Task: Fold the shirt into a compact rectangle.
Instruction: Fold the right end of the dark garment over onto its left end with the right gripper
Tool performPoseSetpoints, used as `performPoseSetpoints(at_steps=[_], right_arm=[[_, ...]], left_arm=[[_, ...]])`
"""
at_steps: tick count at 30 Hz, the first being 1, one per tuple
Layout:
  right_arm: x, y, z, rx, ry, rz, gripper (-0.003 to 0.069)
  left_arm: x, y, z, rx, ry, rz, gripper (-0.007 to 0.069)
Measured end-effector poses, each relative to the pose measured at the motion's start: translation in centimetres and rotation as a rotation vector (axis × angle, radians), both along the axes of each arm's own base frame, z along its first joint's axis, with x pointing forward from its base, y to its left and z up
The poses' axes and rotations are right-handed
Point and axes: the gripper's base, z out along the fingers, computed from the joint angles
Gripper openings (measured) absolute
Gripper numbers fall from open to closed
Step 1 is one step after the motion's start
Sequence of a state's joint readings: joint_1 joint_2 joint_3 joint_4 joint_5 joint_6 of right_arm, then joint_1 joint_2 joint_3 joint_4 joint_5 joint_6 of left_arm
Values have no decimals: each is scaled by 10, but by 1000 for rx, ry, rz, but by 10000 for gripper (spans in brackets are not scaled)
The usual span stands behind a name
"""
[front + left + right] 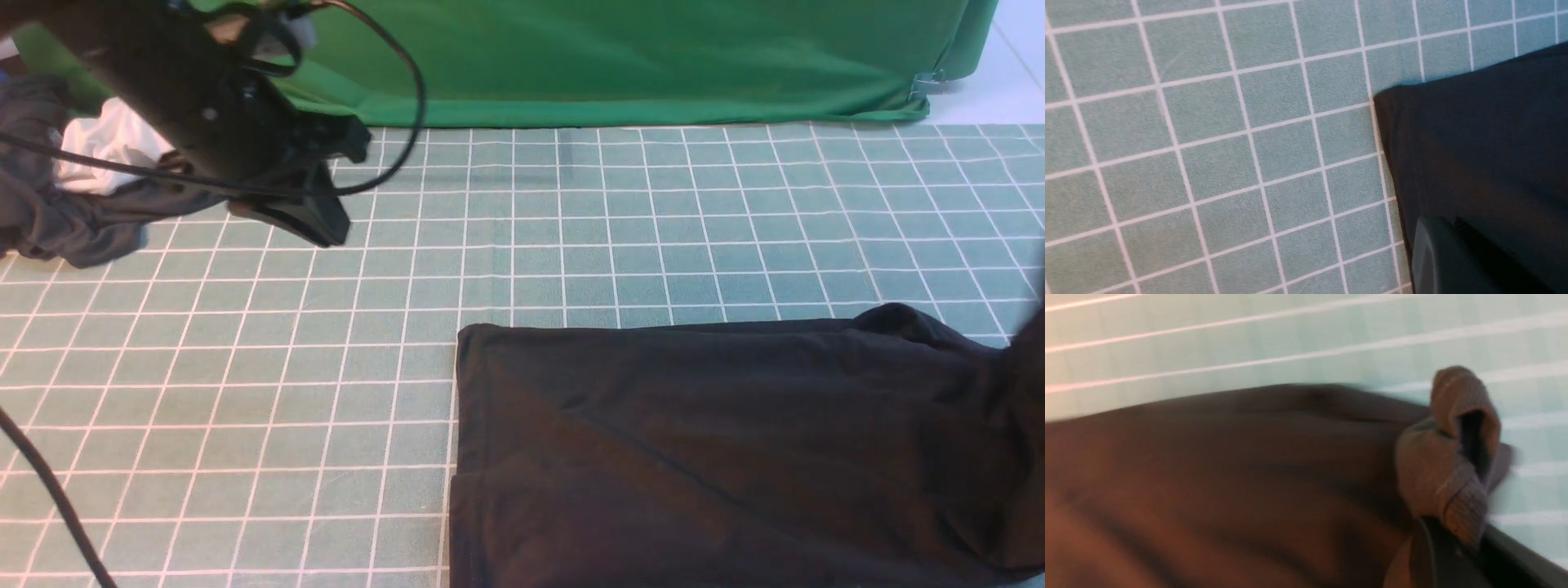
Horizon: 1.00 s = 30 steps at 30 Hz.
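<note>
Right gripper (1466,539): I find the jaws clamped on a bunched, ribbed edge of the shirt (1229,477). Collar or cuff, I cannot tell, as that wrist picture is smeared. Left gripper (322,224): jaws closed, holding nothing, clear above the mat. Both fingers show in its wrist view.

The cloth I can see is plain black. The shirt lies mostly flat on the gridded green mat (245,367), near side, right of centre, and its near part is cut off by the frame.

The right arm (1033,343) is outside the front view; the dark blur at its right edge is lifted cloth. The left arm (188,90) is raised and slants down over the mat's far left, its cable (408,106) looped. It is near a dark grey garment (49,220) bunched with a white cloth (102,151).
</note>
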State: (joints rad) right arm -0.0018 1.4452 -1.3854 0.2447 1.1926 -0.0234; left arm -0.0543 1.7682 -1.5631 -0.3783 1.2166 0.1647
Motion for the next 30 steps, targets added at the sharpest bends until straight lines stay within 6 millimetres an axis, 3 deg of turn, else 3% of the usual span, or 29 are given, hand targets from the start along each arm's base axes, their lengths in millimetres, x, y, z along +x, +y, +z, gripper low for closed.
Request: performPoseSetpoints(at_steps=[2, 3, 4, 9, 12, 13, 16, 20, 25, 26, 27, 28, 30], right_arm=[[-2, 39, 2, 48, -28, 90, 43], [-2, 43, 2, 56, -28, 93, 43], [-6, 77, 2, 83, -51, 163, 43], [-17, 151, -9, 148, -73, 295, 43], [-26, 199, -30, 166, -37, 377, 43], [-28, 201, -30, 168, -39, 383, 43], [-35, 238, -60, 155, 15, 444, 43], [-38, 274, -96, 139, 33, 492, 46], [-37, 293, -122, 145, 34, 492, 105], [-36, 296, -125, 150, 35, 487, 170], [-37, 296, -126, 150, 36, 487, 181], [-37, 296, -126, 153, 38, 486, 310], [-37, 293, -121, 150, 41, 491, 432]], left_arm=[[1, 4, 0, 2, -4, 1, 11], [1, 4, 0, 1, -4, 2, 11], [1, 5, 0, 0, -6, -1, 11], [1, 4, 0, -9, -8, -3, 11], [1, 4, 0, -8, -11, -4, 11], [1, 4, 0, -8, -11, -4, 11], [1, 4, 0, -8, -11, -4, 11], [1, 4, 0, -7, -11, -4, 12], [1, 4, 1, -8, -12, -4, 12], [1, 4, 1, -8, -12, -4, 12], [1, 4, 1, -8, -12, -4, 12], [1, 4, 1, -8, -12, -4, 12], [1, 4, 1, -8, -13, -4, 12]])
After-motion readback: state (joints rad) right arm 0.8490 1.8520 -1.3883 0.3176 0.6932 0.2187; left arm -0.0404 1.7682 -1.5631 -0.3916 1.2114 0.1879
